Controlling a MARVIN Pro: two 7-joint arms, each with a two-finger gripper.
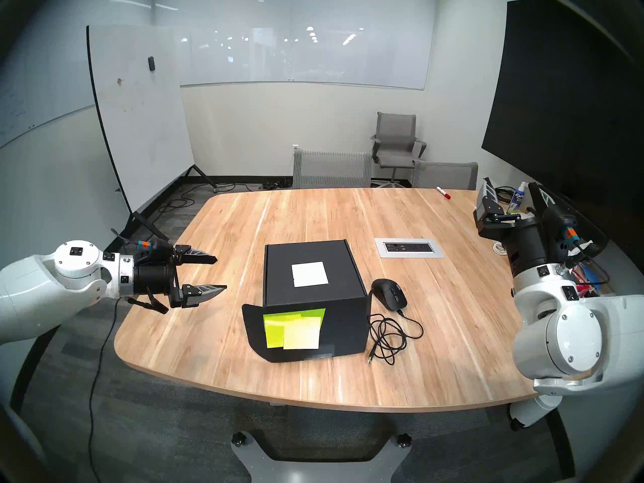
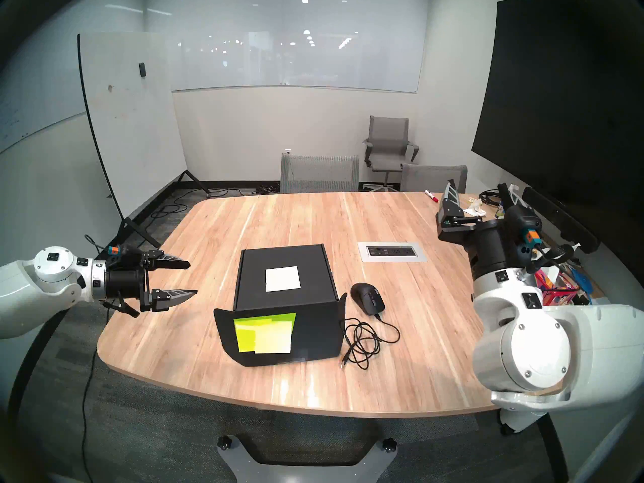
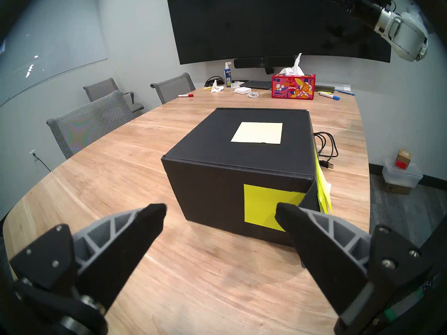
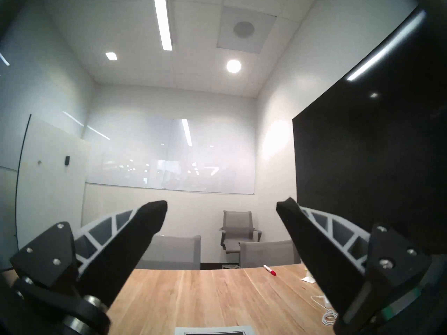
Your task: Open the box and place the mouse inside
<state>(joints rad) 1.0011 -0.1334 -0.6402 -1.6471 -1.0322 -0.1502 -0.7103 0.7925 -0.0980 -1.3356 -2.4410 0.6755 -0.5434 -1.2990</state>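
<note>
Kleenex tissue box (image 3: 293,86), Expo spray bottle (image 3: 227,75)

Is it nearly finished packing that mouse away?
No, it has barely begun. The box looks shut, the mouse lies beside it on the table, and both claws, left and right, are open and empty. Opening and loading remain.

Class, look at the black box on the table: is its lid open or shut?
Shut. The box has its top panel lying flat, a white note on it, and its front flap with yellow notes hanging down against the front; the inside is hidden.
</note>
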